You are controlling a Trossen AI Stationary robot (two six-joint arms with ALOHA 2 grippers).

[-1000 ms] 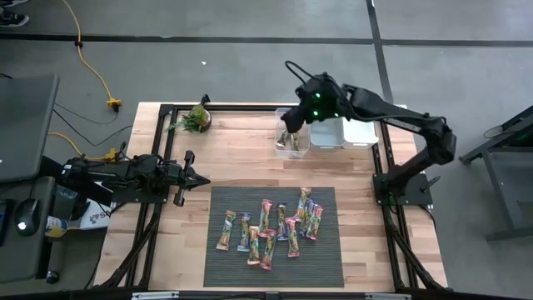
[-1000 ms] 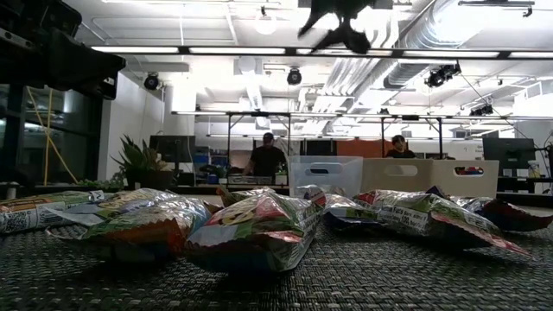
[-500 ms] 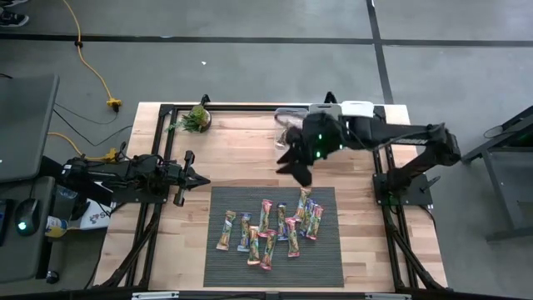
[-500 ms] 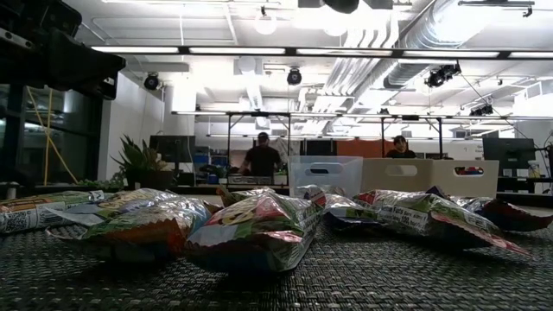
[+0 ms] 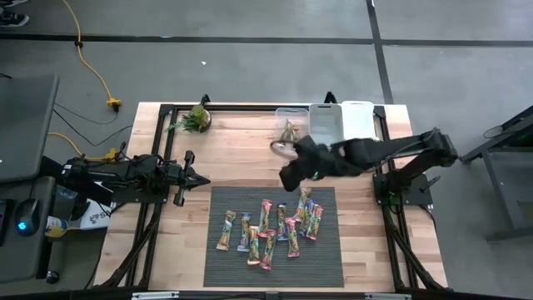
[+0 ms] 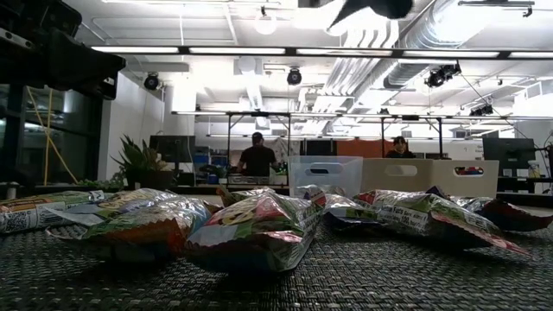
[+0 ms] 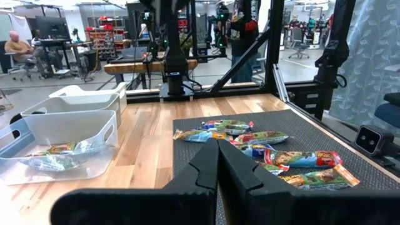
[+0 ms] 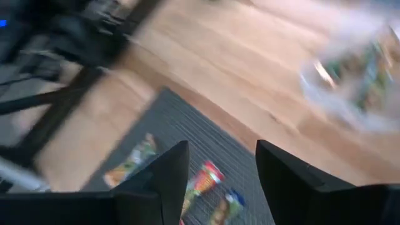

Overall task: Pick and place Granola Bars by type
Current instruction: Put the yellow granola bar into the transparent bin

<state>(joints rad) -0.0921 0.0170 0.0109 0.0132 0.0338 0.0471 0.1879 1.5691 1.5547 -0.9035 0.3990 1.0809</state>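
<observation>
The right claw (image 5: 287, 177) hangs with its jaws apart and empty, above the bare tabletop (image 5: 241, 158) just off the far edge of the dark mat (image 5: 333, 258) where the Granola Bars (image 5: 271, 225) lie clustered. It should drop over one outlying bar, square to its narrow width, avoiding neighbours. The left claw (image 5: 198, 180) waits closed at the tabletop's left side.

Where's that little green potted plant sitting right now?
From above, the small green potted plant sits at the wooden table's far edge on the left arm's side, left of the clear plastic bin holding a few bars.
</observation>
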